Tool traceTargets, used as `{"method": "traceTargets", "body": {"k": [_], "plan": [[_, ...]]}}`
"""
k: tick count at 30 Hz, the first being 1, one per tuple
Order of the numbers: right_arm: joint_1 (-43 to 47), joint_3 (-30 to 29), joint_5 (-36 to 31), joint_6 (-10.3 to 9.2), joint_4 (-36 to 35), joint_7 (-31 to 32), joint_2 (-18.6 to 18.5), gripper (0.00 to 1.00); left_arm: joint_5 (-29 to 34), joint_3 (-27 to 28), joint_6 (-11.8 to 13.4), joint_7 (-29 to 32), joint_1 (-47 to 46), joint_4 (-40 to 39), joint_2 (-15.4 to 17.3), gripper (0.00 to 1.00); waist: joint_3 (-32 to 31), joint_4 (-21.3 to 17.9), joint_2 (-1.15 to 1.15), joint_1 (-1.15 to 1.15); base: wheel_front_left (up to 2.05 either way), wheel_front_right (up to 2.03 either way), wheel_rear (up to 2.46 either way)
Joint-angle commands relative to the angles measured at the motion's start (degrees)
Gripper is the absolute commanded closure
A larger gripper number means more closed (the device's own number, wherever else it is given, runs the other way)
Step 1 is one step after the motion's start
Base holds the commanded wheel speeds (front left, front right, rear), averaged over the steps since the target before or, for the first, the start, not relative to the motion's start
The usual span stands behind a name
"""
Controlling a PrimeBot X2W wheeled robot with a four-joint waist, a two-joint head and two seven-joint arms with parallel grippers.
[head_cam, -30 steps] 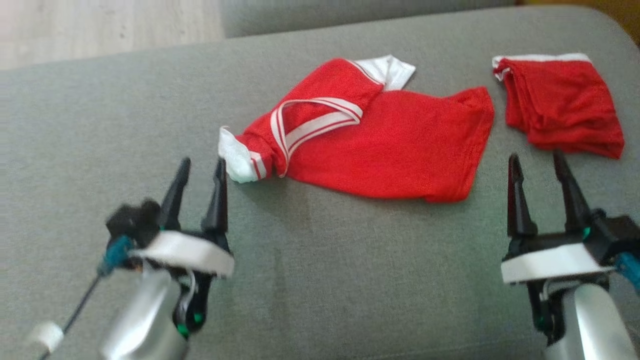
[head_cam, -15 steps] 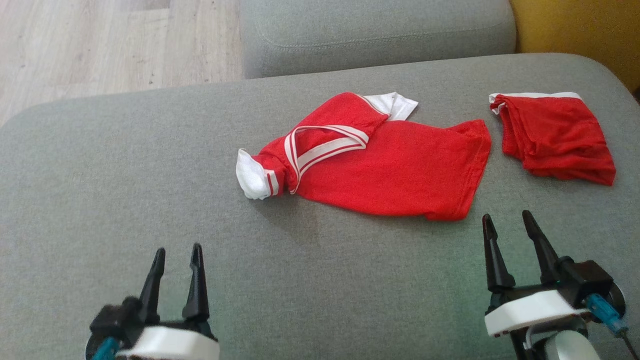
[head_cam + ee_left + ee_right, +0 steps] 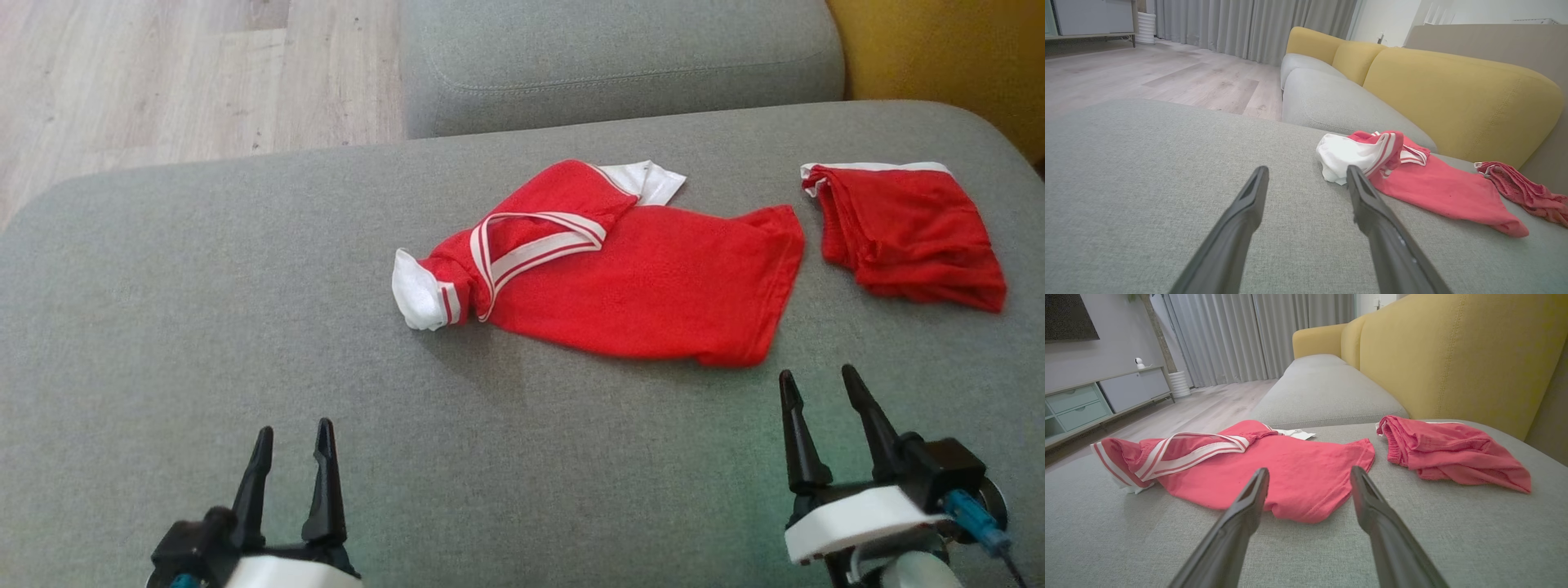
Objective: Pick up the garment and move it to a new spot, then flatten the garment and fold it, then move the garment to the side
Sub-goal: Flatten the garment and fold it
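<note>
Garment: the garment (image 3: pixel 645 278), a red shirt with white trim, lies rumpled in the middle of the grey sofa seat (image 3: pixel 204 286). Its white sleeve (image 3: pixel 415 287) is bunched at the left end and its hem is at the right end.
Other cloth: a folded red cloth (image 3: pixel 906 237) rests further right on the same seat, apart from the shirt.
Left tool: the left tool (image 3: pixel 294 426) has its fingers apart and holds nothing. It hangs over bare seat, well apart from the white sleeve.
Right tool: the right tool (image 3: pixel 817 371) also has its fingers apart and is empty. It is near the hem corner (image 3: pixel 735 351) but not touching it.
Step in hand: as I judge, it is the first pick-up, and it is not yet begun.
Good way: each tool should go to its own end of the shirt, left to the sleeve side and right to the hem corner. The fingers should come low enough to pinch the cloth, close on one small fold, and both lift together so the shirt hangs stretched between them.
Care: the striped collar (image 3: pixel 531 241) is folded over the body, so a pinch there probably takes several layers. The right tool should keep away from the folded red cloth.
</note>
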Motion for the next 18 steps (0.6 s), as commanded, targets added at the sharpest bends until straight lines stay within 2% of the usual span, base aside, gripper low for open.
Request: {"method": "traceTargets", "body": {"k": [1, 18], "plan": [[-1.8, 1.64, -0.21, 0.37, -1.38, -0.95, -0.26, 0.0, 0.48, 1.92, -0.13, -0.54, -1.86, -1.36, 0.09, 0.0, -0.13, 0.08, 0.0, 0.0, 0.0, 0.0, 0.0], [-1.58, 2.51, -0.05, 0.37, -0.5, -1.39, -0.26, 0.0, 0.5, 1.37, 0.08, -0.54, -1.6, -0.56, 0.11, 0.0, -0.63, 0.2, 0.0, 0.0, 0.0, 0.0, 0.0]]}}
